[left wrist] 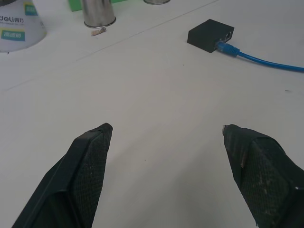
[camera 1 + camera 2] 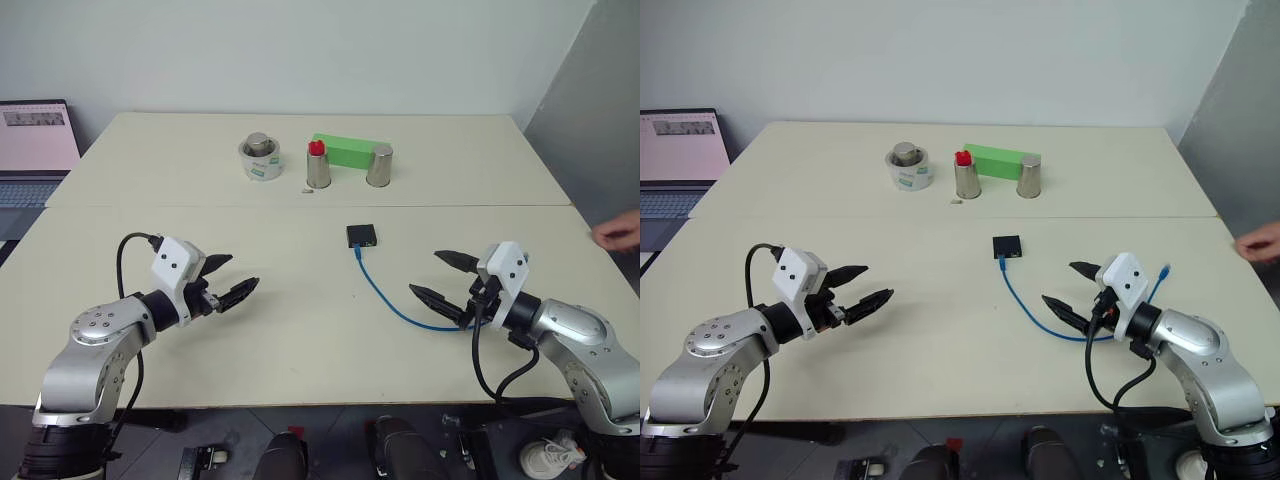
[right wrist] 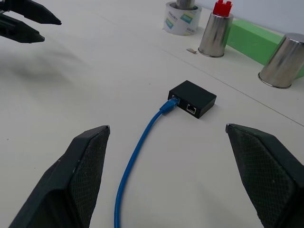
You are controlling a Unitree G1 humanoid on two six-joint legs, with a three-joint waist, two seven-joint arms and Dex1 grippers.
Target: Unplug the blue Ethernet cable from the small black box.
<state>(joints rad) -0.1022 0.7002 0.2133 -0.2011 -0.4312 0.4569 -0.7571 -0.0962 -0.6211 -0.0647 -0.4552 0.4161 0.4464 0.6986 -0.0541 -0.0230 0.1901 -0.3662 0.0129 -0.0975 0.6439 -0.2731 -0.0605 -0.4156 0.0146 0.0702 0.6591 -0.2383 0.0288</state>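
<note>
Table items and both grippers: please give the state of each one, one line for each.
blue Ethernet cable: plugged into the box, lying loose on the table.
small black box: flat on the table, one port free.
left gripper: jaws open, holding nothing.
right gripper: jaws open, holding nothing.
laptop: open, screen on.

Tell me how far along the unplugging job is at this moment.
Nothing is done yet: the blue Ethernet cable is plugged into the small black box on the table. Nothing is in hand; the left hand and right hand hover open, apart from both. Left: reach in, hold the box, pull the plug.
</note>
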